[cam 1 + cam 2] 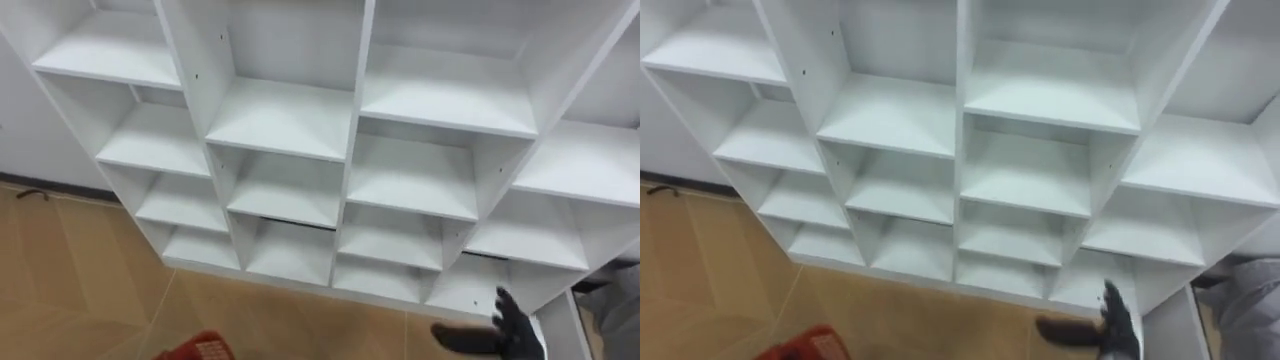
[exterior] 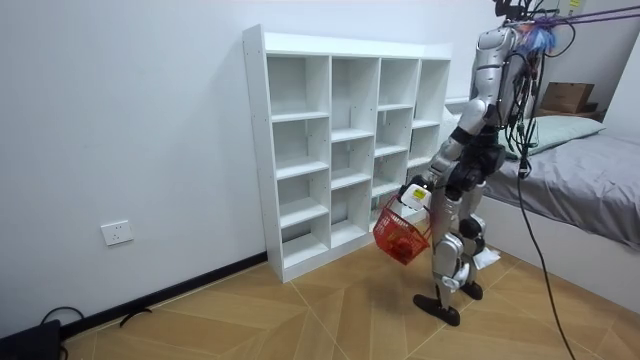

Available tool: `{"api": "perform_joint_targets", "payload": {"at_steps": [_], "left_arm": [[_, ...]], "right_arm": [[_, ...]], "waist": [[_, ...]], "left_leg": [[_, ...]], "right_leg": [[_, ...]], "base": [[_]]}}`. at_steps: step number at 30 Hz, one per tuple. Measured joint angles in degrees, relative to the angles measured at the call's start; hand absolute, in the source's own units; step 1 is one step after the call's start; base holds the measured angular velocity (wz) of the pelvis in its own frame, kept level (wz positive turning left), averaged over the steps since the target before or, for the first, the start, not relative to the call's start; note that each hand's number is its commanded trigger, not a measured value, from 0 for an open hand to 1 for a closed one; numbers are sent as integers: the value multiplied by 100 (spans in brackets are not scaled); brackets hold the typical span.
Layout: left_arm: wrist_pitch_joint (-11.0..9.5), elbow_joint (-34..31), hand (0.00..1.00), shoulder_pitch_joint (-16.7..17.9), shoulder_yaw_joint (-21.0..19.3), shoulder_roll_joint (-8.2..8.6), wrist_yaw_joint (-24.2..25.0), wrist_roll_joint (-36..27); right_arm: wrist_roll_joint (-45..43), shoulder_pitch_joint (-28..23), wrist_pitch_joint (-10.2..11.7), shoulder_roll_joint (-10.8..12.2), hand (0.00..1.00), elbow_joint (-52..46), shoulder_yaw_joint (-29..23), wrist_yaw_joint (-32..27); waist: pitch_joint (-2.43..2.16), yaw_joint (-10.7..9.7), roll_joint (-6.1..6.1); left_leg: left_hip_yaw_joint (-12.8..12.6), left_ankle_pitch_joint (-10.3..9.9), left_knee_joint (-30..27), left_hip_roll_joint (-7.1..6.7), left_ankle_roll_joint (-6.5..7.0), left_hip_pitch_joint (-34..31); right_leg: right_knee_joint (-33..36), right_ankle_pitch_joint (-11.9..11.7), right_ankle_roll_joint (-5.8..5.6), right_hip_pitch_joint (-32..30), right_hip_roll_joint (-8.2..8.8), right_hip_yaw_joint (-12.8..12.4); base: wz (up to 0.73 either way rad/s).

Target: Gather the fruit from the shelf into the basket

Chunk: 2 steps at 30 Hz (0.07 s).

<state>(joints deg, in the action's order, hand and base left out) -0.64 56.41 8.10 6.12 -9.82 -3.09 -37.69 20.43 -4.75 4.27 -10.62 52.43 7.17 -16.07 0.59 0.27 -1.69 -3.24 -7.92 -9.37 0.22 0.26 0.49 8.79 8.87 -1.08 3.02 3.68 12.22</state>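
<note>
**Stance.** The robot is standing upright on the wooden floor (image 1: 80, 270) and facing the white closet (image 1: 290, 120). Its head camera is looking down across the closet's open compartments.

**Left robot hand.** In the room view, the left robot hand (image 2: 415, 194) is hanging at thigh level in front of the body. It is gripping the handle of the red basket (image 2: 402, 236).
- The basket is hanging directly below this hand, slightly tilted.
- It is sitting between the robot's legs and the closet's lower compartments, clear of the floor.
- In the eye views, a red corner of the basket is showing at the bottom edge, towards the left.
- Whether any fruit is lying inside the basket cannot be told.

**Right robot hand.** The right robot hand (image 1: 512, 335) is showing at the lower right of the eye views.
- Its thumb and fingers are standing apart, and it is holding nothing.
- It is hovering over the floor, near the front of the closet's bottom row at the right-hand end.
- The rest of the closet is rising ahead of and above this hand and spreading away to its left.

**Surroundings.** The bed (image 2: 590, 165), covered in grey, is standing to the right of the right robot hand, next to the closet's end panel.
</note>
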Motion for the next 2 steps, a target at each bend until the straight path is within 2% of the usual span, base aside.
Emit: {"api": "perform_joint_targets", "payload": {"at_steps": [2], "left_arm": [[-26,89,100,62,-61,23,-19,266]], "right_arm": [[92,-46,15,37,0,285,-61,25]], "waist": [[-19,3,12]], "left_leg": [[-45,-22,8,11,-2,32]], "right_leg": [[3,-3,1,16,-12,-41]], "base": [[-9]]}}
